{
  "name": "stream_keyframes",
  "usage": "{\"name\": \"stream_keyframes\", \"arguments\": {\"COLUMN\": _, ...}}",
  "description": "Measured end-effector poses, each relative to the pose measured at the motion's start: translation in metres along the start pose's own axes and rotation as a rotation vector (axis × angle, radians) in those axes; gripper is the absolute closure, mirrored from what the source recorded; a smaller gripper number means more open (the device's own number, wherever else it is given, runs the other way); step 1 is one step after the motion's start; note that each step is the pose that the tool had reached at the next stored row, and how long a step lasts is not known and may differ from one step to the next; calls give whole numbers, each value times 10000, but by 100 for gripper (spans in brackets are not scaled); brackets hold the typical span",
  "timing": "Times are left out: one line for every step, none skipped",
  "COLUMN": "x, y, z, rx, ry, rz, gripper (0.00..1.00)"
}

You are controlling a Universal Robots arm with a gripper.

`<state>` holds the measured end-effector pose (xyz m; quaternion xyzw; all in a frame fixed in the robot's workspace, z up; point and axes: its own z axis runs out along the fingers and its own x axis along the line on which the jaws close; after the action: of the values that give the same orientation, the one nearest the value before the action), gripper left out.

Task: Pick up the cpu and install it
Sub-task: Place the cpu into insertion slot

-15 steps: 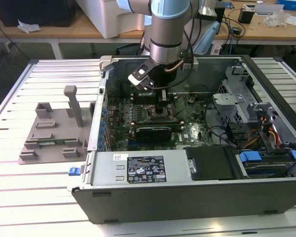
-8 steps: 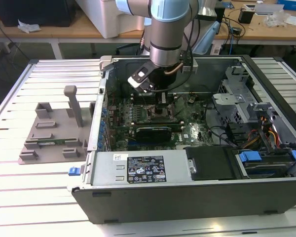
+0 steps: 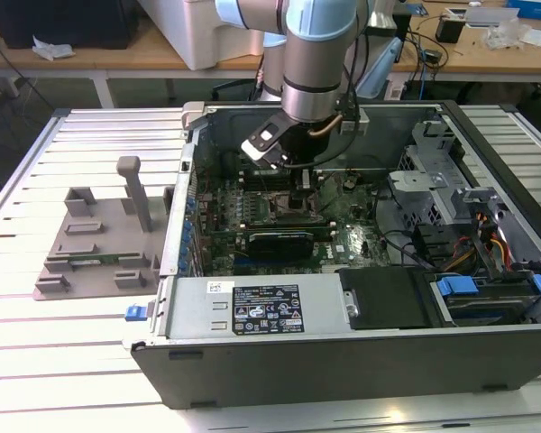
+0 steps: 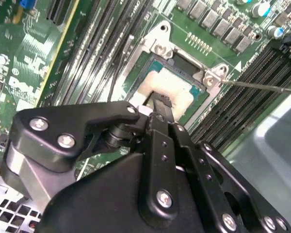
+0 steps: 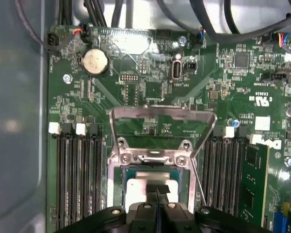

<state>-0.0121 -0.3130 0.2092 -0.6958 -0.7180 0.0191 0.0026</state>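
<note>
The cpu (image 4: 177,87) lies flat inside the socket (image 4: 157,46), near the middle of the motherboard (image 5: 150,87). It is a small square chip. Its top plate is pale silver-grey and smooth, with rounded corners, and a thin dark green border shows around the plate in both wrist views. Its edges run parallel to the edges of the socket, and no corner looks raised.

The gripper (image 4: 161,101) is black and hangs directly above the cpu (image 5: 136,187). In the first wrist view the two fingers of the gripper (image 5: 157,188) are pressed against each other, with only a thin line between them, and they have hold of nothing. Their tips stand over the middle of the silver plate. I cannot tell if the tips touch the plate or stay just above it.

The metal load plate (image 5: 162,116) of the socket is folded back and stands open, on the side of the socket away from the gripper. A thin wire lever (image 5: 196,179) runs along one side of the socket. Rows of black memory slots (image 5: 77,179) lie on both sides of the socket.

In the exterior view the arm (image 3: 311,54) reaches down into the open computer case (image 3: 343,361), which lies on a slatted table (image 3: 72,361). The gripper (image 3: 299,180) is near the far wall of the case. A grey tray (image 3: 81,262) rests on the table just beside the case, toward the exterior view's left.
</note>
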Motion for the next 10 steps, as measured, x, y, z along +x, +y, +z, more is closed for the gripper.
{"name": "stream_keyframes", "arguments": {"x": -4, "y": -4, "z": -111, "rx": 3, "ry": -5, "rz": -1, "gripper": 89}}
{"name": "stream_keyframes", "arguments": {"x": -7, "y": -8, "z": -236, "rx": 4, "ry": -7, "rz": -1, "gripper": 89}}
{"name": "stream_keyframes", "arguments": {"x": -9, "y": -11, "z": -355, "rx": 4, "ry": -8, "rz": -1, "gripper": 89}}
{"name": "stream_keyframes", "arguments": {"x": -12, "y": -15, "z": -483, "rx": 4, "ry": -8, "rz": -1, "gripper": 89}}
{"name": "stream_keyframes", "arguments": {"x": -14, "y": -18, "z": -561, "rx": 4, "ry": -7, "rz": -1, "gripper": 89}}
{"name": "stream_keyframes", "arguments": {"x": -17, "y": -21, "z": -669, "rx": 4, "ry": -8, "rz": -1, "gripper": 89}}
{"name": "stream_keyframes", "arguments": {"x": -19, "y": -25, "z": -782, "rx": 4, "ry": -7, "rz": -1, "gripper": 89}}
{"name": "stream_keyframes", "arguments": {"x": -20, "y": -26, "z": -833, "rx": 4, "ry": -8, "rz": -1, "gripper": 89}}
{"name": "stream_keyframes", "arguments": {"x": -20, "y": -27, "z": -843, "rx": 4, "ry": -8, "rz": -1, "gripper": 89}}
{"name": "stream_keyframes", "arguments": {"x": -20, "y": -27, "z": -844, "rx": 4, "ry": -7, "rz": -1, "gripper": 89}}
